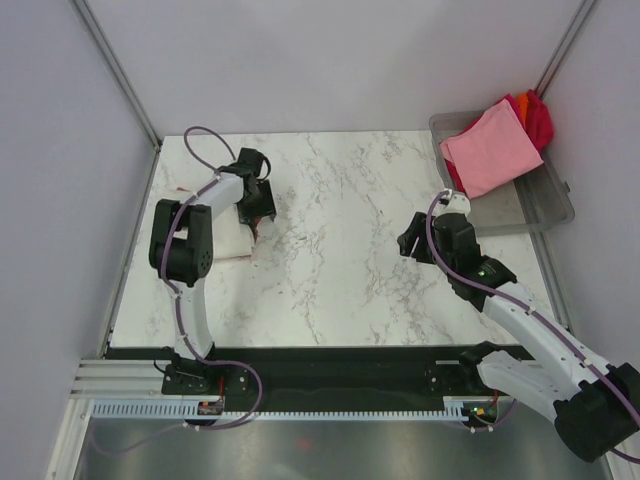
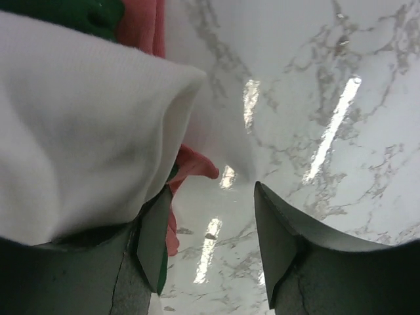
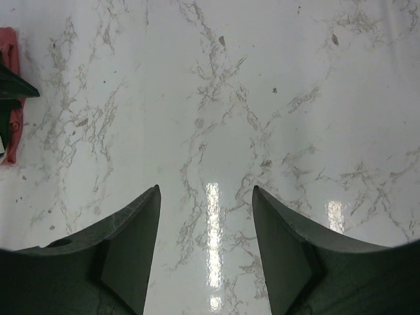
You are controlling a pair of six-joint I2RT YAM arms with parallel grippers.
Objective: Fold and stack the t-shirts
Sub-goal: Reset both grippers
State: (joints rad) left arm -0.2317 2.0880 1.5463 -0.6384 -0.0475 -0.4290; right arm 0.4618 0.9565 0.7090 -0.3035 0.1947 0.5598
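One bin point(image 1: 545, 208). Five shirts seen: white shirt point(image 2: 72, 131), green shirt point(image 2: 65, 12), brick-red shirt point(image 2: 141, 23), pink shirt point(image 1: 492, 150), red shirt point(image 1: 539, 118).

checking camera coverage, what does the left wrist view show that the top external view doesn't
Only the left wrist: a dark green t-shirt past the cream-white t-shirt fold. Only the top external: the right gripper, and a clear bin at the far right holding a pink cloth and red cloth. Both: the left gripper, the cream-white t-shirt, brick-red t-shirt edges, the marble table.
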